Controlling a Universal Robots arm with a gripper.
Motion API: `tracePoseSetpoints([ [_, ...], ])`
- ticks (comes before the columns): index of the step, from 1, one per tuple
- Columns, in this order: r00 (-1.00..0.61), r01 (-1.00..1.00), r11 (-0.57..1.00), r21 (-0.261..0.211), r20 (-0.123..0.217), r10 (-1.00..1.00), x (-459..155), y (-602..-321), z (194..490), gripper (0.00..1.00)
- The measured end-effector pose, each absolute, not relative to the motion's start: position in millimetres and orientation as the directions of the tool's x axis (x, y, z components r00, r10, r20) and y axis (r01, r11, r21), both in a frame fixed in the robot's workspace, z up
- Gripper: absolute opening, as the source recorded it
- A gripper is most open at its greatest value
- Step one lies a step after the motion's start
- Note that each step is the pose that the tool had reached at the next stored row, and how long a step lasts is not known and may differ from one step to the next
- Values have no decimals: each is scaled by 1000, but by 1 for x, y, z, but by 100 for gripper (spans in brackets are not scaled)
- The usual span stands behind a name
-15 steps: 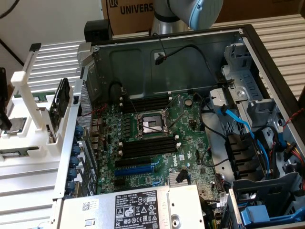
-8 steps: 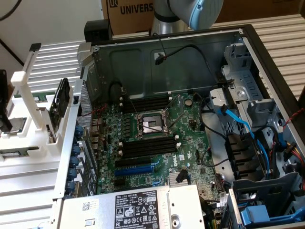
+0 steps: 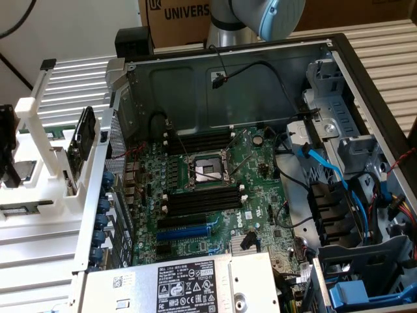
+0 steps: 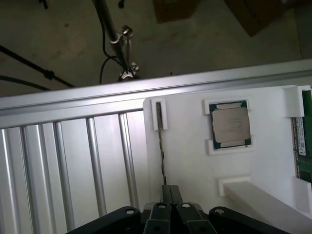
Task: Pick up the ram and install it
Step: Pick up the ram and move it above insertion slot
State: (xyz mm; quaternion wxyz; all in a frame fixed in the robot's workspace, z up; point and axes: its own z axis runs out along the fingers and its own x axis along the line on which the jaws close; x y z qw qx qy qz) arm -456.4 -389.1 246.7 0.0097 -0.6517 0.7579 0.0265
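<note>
Gripper (image 4: 170,191) jaws shut tight, empty, near the ram (image 4: 161,146), seen edge-on, in white tray (image 4: 187,156). In ext. view tray sits 9 o'clock of PC case (image 3: 195,85). CPU chip (image 4: 229,124) near ram; bare tray between.

Bright light over the computer case (image 3: 189,85), soft shadows inside; glare on the white holder (image 4: 190,170), dim floor (image 4: 58,39) beyond.

Case (image 3: 195,91): grey sheet metal, matt. Table (image 4: 63,161): ribbed aluminium, satin. Rack (image 4: 190,161): white plastic, smooth. CPU (image 4: 230,124): brushed metal lid. Ram (image 4: 303,146): green board, paper label. Box (image 3: 176,16): cardboard.
</note>
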Motion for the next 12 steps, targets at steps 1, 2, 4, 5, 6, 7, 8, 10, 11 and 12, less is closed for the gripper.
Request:
tracePoseSetpoints([
  [1,-150,-989,148,28,-49,-988,-456,-389,245,10],
  [2,-149,-989,147,27,-49,-988,-456,-389,243,10],
  [4,-147,-989,145,28,-50,-988,-456,-389,240,10],
  [5,-144,-989,143,28,-50,-988,-456,-389,236,10],
  [6,-143,-989,142,28,-50,-988,-456,-389,234,10],
  [7,-143,-990,142,28,-50,-988,-456,-389,233,10],
  [8,-142,-990,141,28,-50,-989,-455,-389,231,10],
  [10,-142,-990,141,28,-50,-989,-455,-389,231,10],
  [11,-142,-990,141,29,-50,-989,-455,-389,231,10],
  [12,-142,-990,141,29,-50,-989,-455,-389,231,10],
])
